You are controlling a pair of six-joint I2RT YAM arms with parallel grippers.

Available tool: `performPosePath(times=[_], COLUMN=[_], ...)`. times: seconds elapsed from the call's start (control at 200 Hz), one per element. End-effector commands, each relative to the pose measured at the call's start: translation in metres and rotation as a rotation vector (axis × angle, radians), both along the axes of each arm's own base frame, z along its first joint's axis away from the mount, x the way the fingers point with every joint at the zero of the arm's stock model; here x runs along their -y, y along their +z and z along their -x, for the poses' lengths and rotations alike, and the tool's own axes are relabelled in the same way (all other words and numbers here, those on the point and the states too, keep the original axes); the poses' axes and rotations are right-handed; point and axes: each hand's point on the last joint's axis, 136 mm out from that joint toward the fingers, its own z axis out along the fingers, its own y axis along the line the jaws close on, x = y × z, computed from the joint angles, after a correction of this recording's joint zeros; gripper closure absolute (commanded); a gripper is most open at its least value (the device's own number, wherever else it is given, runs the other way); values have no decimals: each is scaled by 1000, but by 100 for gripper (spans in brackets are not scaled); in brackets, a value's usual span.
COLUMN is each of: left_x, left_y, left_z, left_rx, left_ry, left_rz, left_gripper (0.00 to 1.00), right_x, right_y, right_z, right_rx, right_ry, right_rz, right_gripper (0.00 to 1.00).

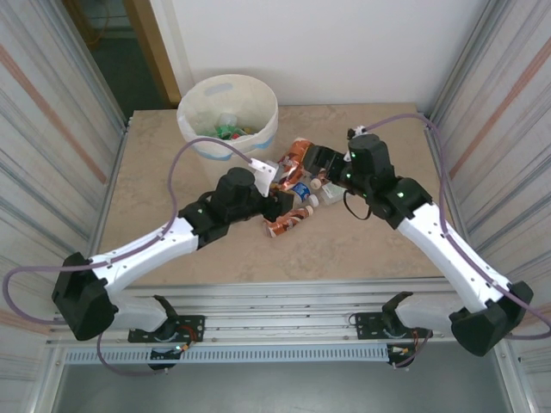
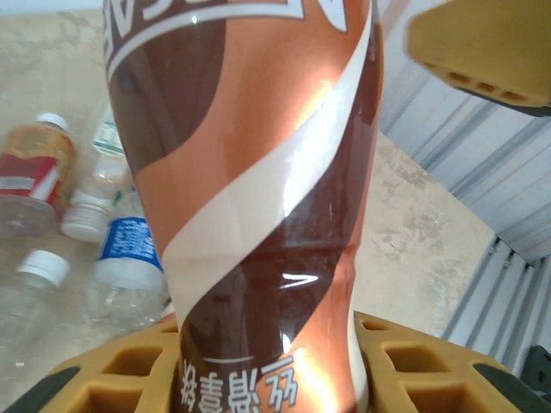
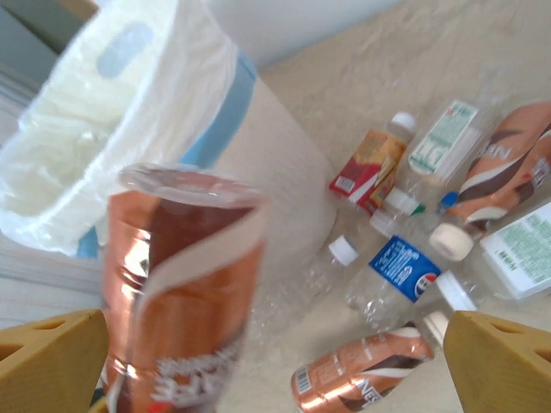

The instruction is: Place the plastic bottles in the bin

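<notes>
Plastic bottle [image 2: 258,172], copper-brown with a white swirl, is clamped between the tan fingers of the left gripper [image 2: 267,374] and runs out past them. Right gripper [image 3: 275,366] has its fingers spread wide, with a copper-brown bottle [image 3: 181,284] beyond their tips, closer to one finger than the other, clear base up. It's blurry, but it's the same one, held by the left gripper. Right behind it is the bin [image 3: 284,172], cream with a blue band and a pale bag over the rim. Loose ones lie on the table [image 1: 370,249] beside the bin: a red-label bottle [image 3: 366,168], a blue-label bottle [image 3: 400,262], another copper bottle [image 3: 362,379] on its side.
</notes>
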Motion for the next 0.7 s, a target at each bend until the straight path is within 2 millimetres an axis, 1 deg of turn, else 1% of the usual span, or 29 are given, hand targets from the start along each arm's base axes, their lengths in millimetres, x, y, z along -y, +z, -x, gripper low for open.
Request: performPosePath(times=[0.0,0.09,0.12,0.14,0.215,0.336,0.426,0.551,0.696], left_x=[-25,-41,-46,-50,-64,-91,-111,-137,-156], left_y=[48,65,71,77,90,106,109,107,99], left_z=[-12,-23,-27,-30,-41,-66,-87,-114,-139], left_rx=[103,125,133,140,157,166,137,93,43], left_ry=[79,130,144,151,189,270,326,395,443], left_rz=[-8,-24,-28,-26,-40,-54,-81,-117,-154], left_gripper=[95,95,95,95,95,95,94,93,92], right_x=[26,39,42,47,57,69,75,78,78], right_y=[22,29,26,33,32,25,19,12,6], right_z=[11,19,18,24,29,32,33,33,33], right_rx=[92,135,132,156,164,151,133,110,90], right_ry=[-55,-87,-101,-108,-143,-183,-204,-214,-212], right_rz=[18,-4,-1,-13,-15,-17,-17,-12,-2], right_gripper=[2,2,2,2,2,2,2,2,2])
